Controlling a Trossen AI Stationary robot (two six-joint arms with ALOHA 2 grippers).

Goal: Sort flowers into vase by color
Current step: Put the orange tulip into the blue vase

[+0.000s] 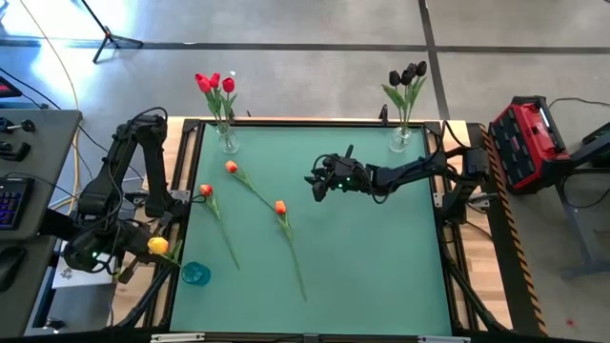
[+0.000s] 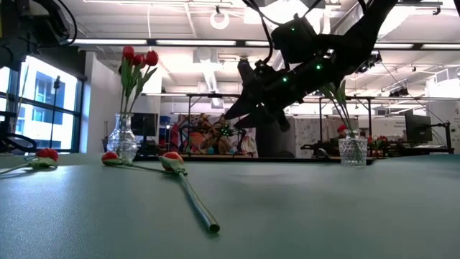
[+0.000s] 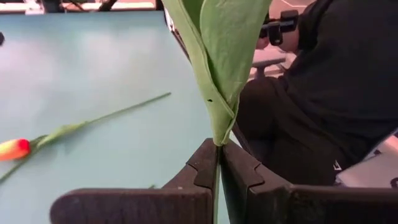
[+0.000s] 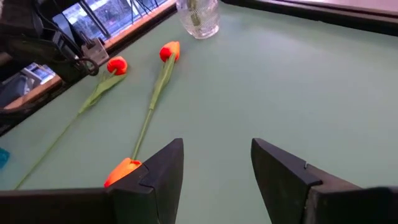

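Three orange tulips lie flat on the green table: one (image 1: 279, 206) nearest my right gripper, one (image 1: 231, 167) farther back, one (image 1: 206, 191) by the left edge. Red tulips (image 1: 214, 84) stand in a glass vase (image 1: 227, 141) at the far left. Dark tulips (image 1: 408, 74) stand in another vase (image 1: 400, 141) at the far right. A small blue vase (image 1: 195, 273) stands near the left edge. My left gripper (image 1: 152, 250) is beyond the table's left edge, shut on a yellow tulip (image 1: 157, 246). My right gripper (image 1: 319, 183) hovers open above the table's middle. My left gripper pinches the yellow tulip between its two fingers (image 3: 205, 165), low on the green leaf wrapped around the stem (image 3: 219, 134). The leaf (image 3: 217, 56) rises straight out from between the fingertips. The flower is lifted clear of the table.
In the right wrist view the nearest orange head (image 4: 123, 168) lies just beside one finger, with the two other orange tulips (image 4: 169, 51) (image 4: 116, 64) beyond. A red case (image 1: 526, 141) sits off the table's right side. A dark bulky shape (image 3: 323, 93) fills one side of the left wrist view.
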